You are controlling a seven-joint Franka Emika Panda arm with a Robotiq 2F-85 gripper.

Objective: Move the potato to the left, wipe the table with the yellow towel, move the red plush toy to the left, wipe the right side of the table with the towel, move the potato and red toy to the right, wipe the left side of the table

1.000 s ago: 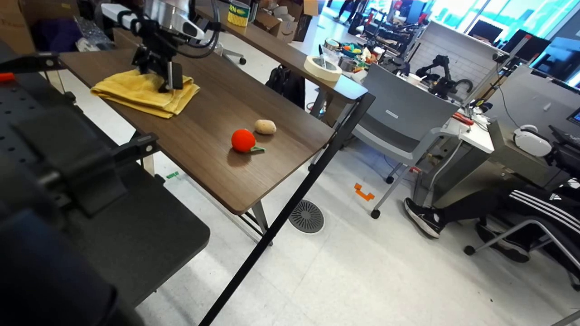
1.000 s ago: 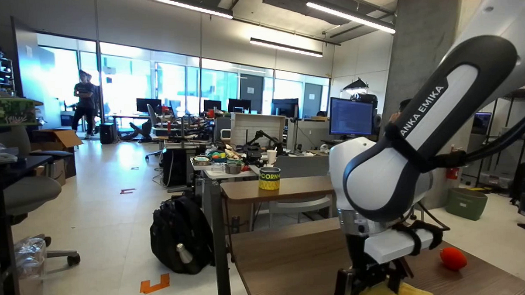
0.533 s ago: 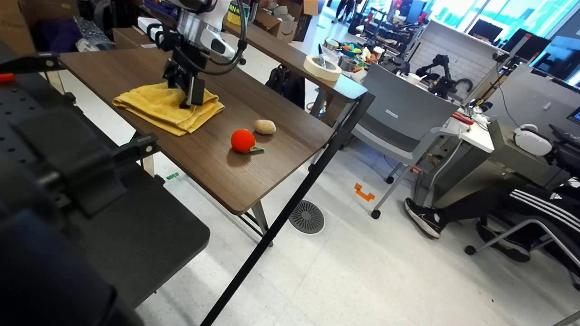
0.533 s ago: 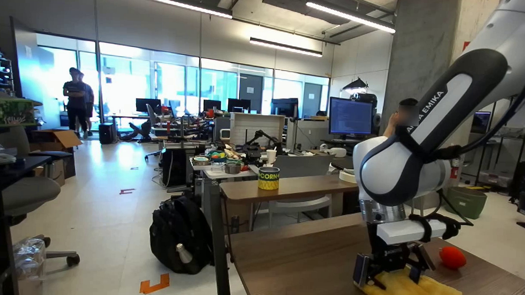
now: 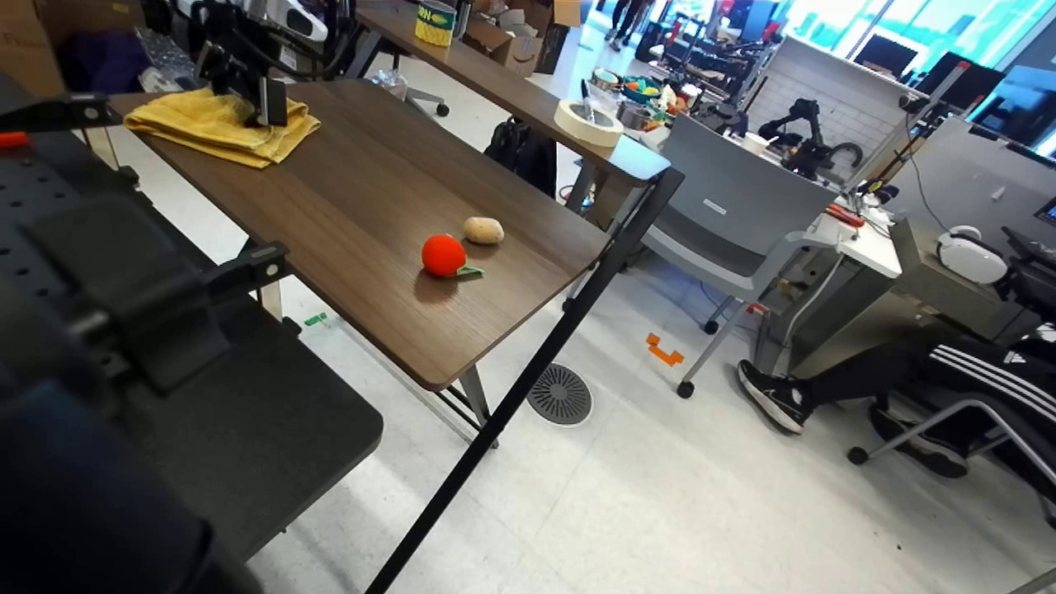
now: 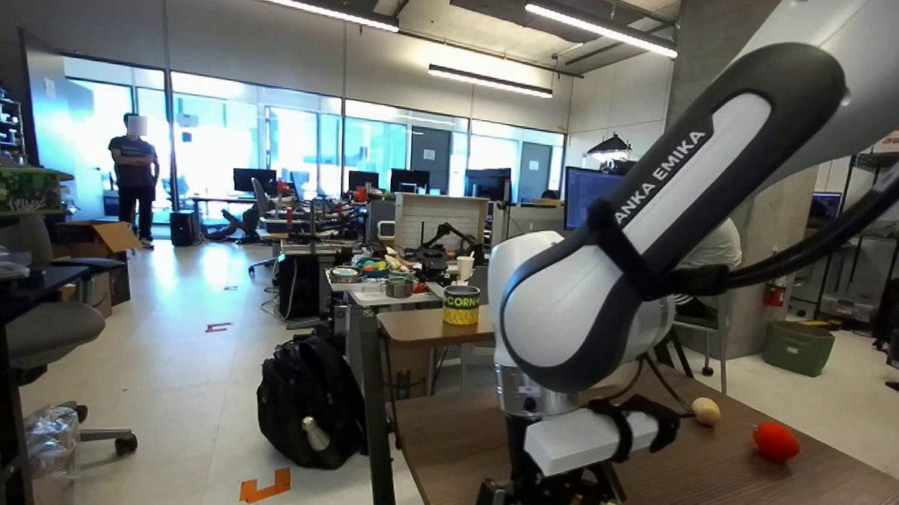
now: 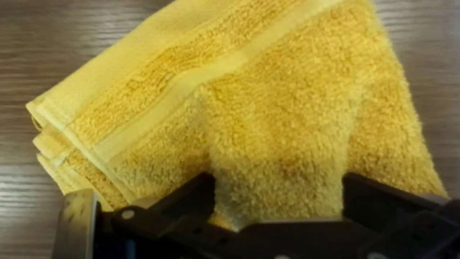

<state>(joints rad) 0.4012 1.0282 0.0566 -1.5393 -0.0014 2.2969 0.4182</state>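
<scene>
A: Where is the yellow towel (image 5: pixel 202 125) lying?

B: In an exterior view it's lying at the left end of the table (image 5: pixel 363 181), its long axis running left to right and slanting a little nearer toward the right. One corner is pointing near.

A: And what is the gripper (image 7: pixel 278 180) doing?

B: It's pointing down and open over the towel. In the wrist view its fingers (image 7: pixel 194 196) are standing apart, with a raised fold of cloth filling the gap between them.

A: Which way is the cloth lying there?

B: Its pale band (image 7: pixel 233 63) is slanting from near left to far right, and a stacked, folded corner is pointing left.

A: And the potato (image 5: pixel 483 231)?

B: It's resting well apart from the towel, toward the right end, its long axis running left to right, the right end tipping slightly near.

A: Is the red plush toy (image 6: pixel 775 442) touching it?

B: No, bare table is showing between them in an exterior view, and the toy is looking longer from left to right. In an exterior view a green strip (image 5: pixel 470 271) at its foot is pointing right.

A: What's standing farther off?

B: A raised shelf (image 5: pixel 505 87) is running along the far side, bearing an upright corn can (image 5: pixel 435 25).
</scene>
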